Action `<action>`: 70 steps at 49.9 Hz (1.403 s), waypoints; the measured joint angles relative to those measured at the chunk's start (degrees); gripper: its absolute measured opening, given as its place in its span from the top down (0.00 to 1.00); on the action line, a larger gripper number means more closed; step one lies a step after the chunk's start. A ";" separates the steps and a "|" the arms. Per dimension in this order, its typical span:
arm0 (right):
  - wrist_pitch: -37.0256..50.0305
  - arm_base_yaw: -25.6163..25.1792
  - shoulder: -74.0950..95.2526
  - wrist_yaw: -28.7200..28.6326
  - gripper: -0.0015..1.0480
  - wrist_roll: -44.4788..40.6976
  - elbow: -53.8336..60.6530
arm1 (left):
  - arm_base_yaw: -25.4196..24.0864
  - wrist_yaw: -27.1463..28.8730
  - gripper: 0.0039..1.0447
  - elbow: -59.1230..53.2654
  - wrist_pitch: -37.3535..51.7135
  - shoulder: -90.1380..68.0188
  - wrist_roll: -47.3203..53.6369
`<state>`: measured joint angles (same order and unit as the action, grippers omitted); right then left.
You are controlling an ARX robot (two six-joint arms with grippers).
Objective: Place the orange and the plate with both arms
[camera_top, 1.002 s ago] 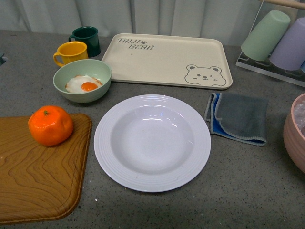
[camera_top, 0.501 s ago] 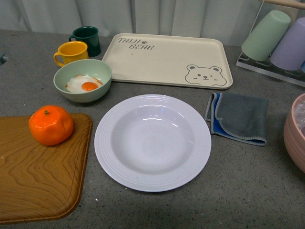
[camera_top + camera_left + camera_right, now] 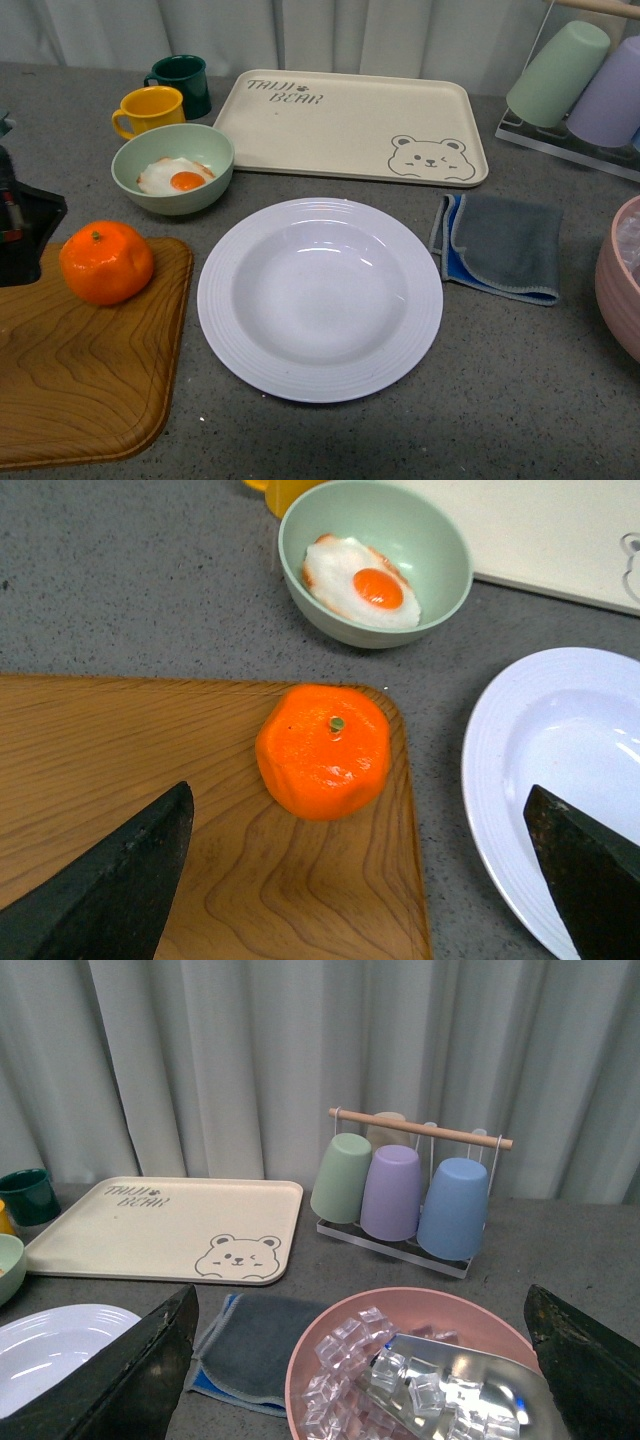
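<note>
The orange [image 3: 106, 262] sits on the far corner of a wooden board [image 3: 80, 380] at the left. In the left wrist view the orange [image 3: 323, 750] lies just ahead of my open, empty left gripper [image 3: 358, 795], between the lines of its two fingers and untouched. The white plate [image 3: 225, 300] lies on the grey table to the right of the board, empty; its rim shows in the left wrist view [image 3: 490, 780]. A black part of my left arm [image 3: 20, 235] shows at the left edge. My right gripper [image 3: 362, 1295] is open and empty above a pink bowl.
A pale green bowl with a fried egg [image 3: 172, 168], a yellow mug [image 3: 148, 110] and a green mug [image 3: 182, 84] stand behind the board. A cream bear tray [image 3: 350, 125] lies behind the plate, a grey cloth [image 3: 500, 245] to its right. The pink bowl [image 3: 300, 1360] holds ice and a scoop; cups hang on a rack [image 3: 400, 1195].
A black part of my left arm has come into the front view at the left edge, next to the orange. The orange and the plate have not moved.
</note>
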<state>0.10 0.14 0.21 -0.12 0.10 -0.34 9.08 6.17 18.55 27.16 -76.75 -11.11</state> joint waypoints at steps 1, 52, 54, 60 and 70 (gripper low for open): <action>0.00 0.00 0.00 0.00 0.09 0.00 0.00 | -0.09 -0.17 0.06 1.14 0.59 -2.80 0.20; 0.00 0.00 0.00 0.00 0.09 0.00 0.00 | -0.85 -0.24 0.36 20.13 -4.42 -32.20 -1.66; 0.00 0.00 0.00 0.02 0.09 0.00 0.00 | -0.83 -0.22 0.42 20.39 -4.50 -32.20 -2.10; 0.00 0.00 0.00 0.02 0.09 0.00 0.00 | -0.50 -0.26 0.47 20.37 -4.76 -31.69 -2.69; 0.00 0.00 0.00 0.00 0.09 0.00 0.00 | 4.15 0.07 0.49 19.78 -4.26 -27.02 -4.48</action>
<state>0.10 0.14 0.21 -0.12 0.10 -0.34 13.23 6.24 38.33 22.90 -103.77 -15.59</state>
